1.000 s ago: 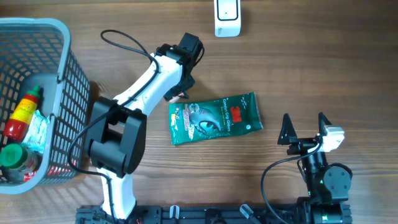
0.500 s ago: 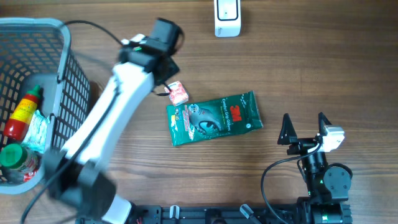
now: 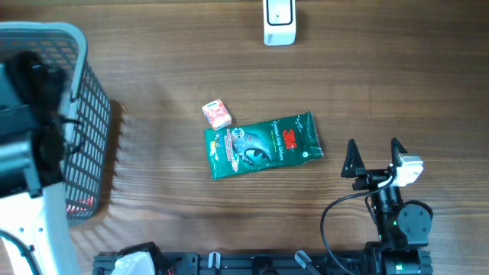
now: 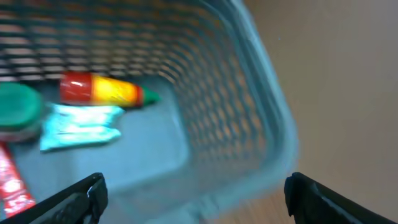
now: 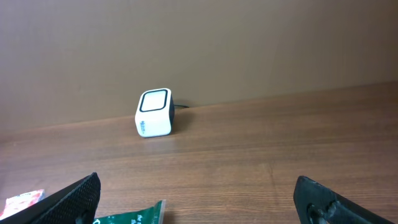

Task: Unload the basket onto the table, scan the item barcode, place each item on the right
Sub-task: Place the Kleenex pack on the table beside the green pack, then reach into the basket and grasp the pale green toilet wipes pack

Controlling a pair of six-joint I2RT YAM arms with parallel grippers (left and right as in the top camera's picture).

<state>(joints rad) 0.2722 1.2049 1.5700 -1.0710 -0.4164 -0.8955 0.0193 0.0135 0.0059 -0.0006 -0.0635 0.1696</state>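
Left arm (image 3: 23, 221): showed white casing and black joint housings, blurred. Right arm (image 3: 403, 221): showed round black motor housings, white wrist block, thin black cable (image 3: 322, 220) looped alongside. Ended in black tapered fingers (image 3: 351, 156).

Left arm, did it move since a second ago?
Yes. The left arm swung left, away from the green 3M packet, and is now over the basket.

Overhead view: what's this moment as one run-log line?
left gripper: open, empty, above basket | right gripper: open, empty | small packet: on table, beside green pouch | scanner: nothing at it
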